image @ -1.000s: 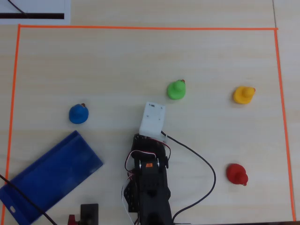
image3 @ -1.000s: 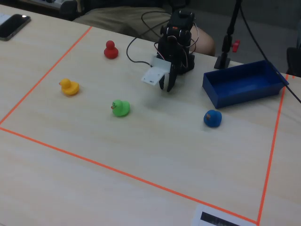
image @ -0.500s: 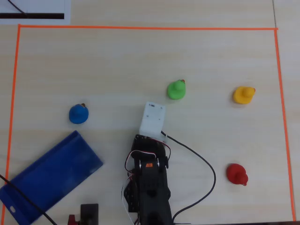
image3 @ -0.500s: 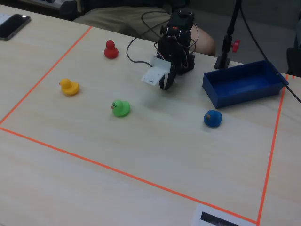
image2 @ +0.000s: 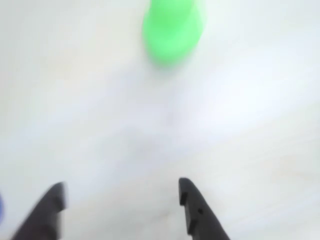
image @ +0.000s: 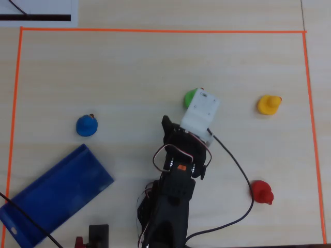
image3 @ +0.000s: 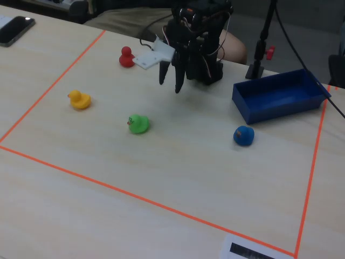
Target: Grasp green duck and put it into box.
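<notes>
Item: green duck (image3: 139, 124). It stands free on the worktop, roughly mid-field inside the orange tape border (image3: 51, 73), nearer the yellow duck's side than the box's in the fixed view. Nothing touches it.

Item: gripper (image3: 171, 78). It hangs above the table with its fingers apart and empty; the wrist view shows both dark fingertips (image2: 192, 200) at the bottom edge with bare wood between them, and the green duck far up the frame, blurred.

Item: blue box (image3: 277, 97). It is open-topped and empty as far as you can see, near the taped corner by the arm's base.

Items, not wanted: blue duck (image3: 243, 135) just in front of the box; yellow duck (image3: 80, 100) toward the opposite border; red duck (image3: 126, 57) near the back edge.

Step in hand, by judgement: the approach, with no grasp made yet. Your next move calls for carrying the open fingers forward and down until they straddle the green duck, then closing.
</notes>
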`<control>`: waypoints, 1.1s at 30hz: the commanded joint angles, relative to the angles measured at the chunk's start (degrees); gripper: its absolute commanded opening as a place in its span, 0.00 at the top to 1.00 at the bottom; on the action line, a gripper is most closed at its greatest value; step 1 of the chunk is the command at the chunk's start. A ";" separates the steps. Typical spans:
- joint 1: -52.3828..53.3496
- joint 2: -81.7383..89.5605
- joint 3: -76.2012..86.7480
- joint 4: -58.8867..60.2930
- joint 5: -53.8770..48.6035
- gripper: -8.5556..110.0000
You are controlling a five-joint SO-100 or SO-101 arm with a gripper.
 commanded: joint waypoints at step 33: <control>7.38 -46.41 -7.56 -54.14 -3.69 0.59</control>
